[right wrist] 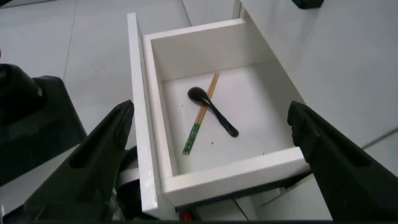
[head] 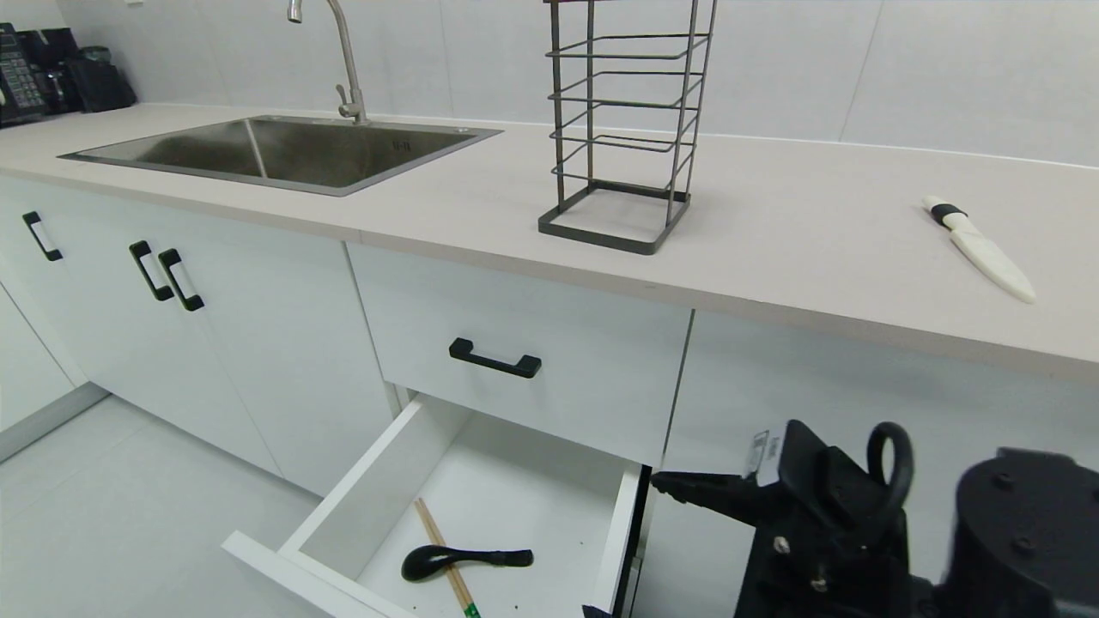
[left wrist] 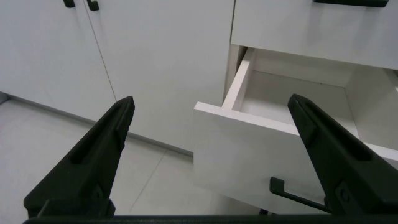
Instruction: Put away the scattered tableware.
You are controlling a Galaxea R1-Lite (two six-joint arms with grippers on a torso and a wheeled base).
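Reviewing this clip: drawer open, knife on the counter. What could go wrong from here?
1. The knife lies flat on the counter, not far from its front edge; a poor grasp might push it off.
2. The right gripper sits close beside the open drawer and might knock its side wall on the way up.
3. Dropping the knife in could strike the spoon and chopsticks.

Top edge clips the rack point(head: 592, 239) and faucet point(head: 347, 60) spout. The chopsticks point(head: 445, 558) and drawer point(head: 378, 489) front run off bottom centre. Dark clutter point(head: 34, 73) upper left, cut by left edge, can't identify.
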